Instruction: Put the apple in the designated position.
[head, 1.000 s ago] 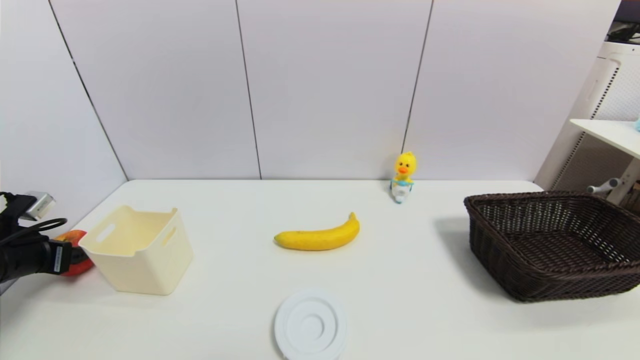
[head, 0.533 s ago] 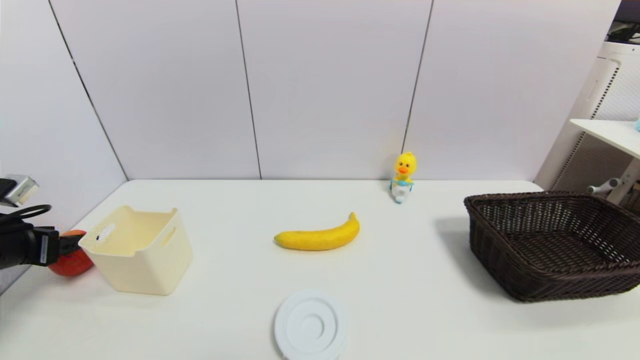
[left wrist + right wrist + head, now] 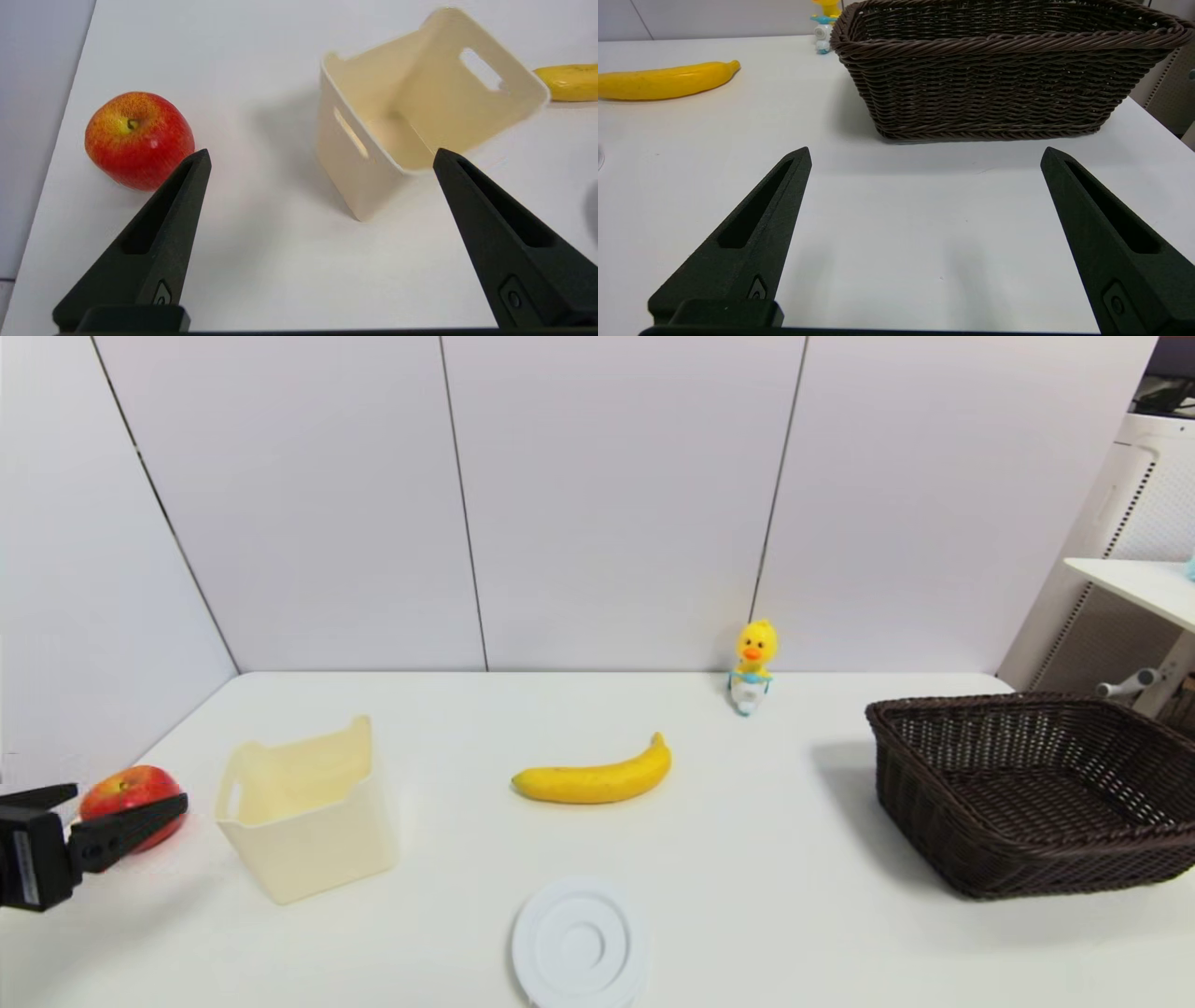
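The red apple (image 3: 131,800) with a yellowish top rests on the white table near its left edge, also seen close up as the apple (image 3: 138,139) in the left wrist view. My left gripper (image 3: 131,795) hovers at the far left, open and holding nothing. In the left wrist view the left gripper (image 3: 322,151) has one fingertip (image 3: 198,163) just short of the apple, which lies outside the gap. My right gripper (image 3: 924,154) stands open and empty over bare table in front of the wicker basket; it is out of the head view.
A cream plastic bin (image 3: 303,812) stands right of the apple and looks tipped. A yellow banana (image 3: 595,777) lies mid-table, a white round lid (image 3: 579,943) is near the front edge, a toy duck (image 3: 753,663) is at the back, and a dark wicker basket (image 3: 943,803) is on the right.
My left arm has drawn back and up toward the table's near-left corner, uncovering the apple. The cream bin has shifted right and turned.
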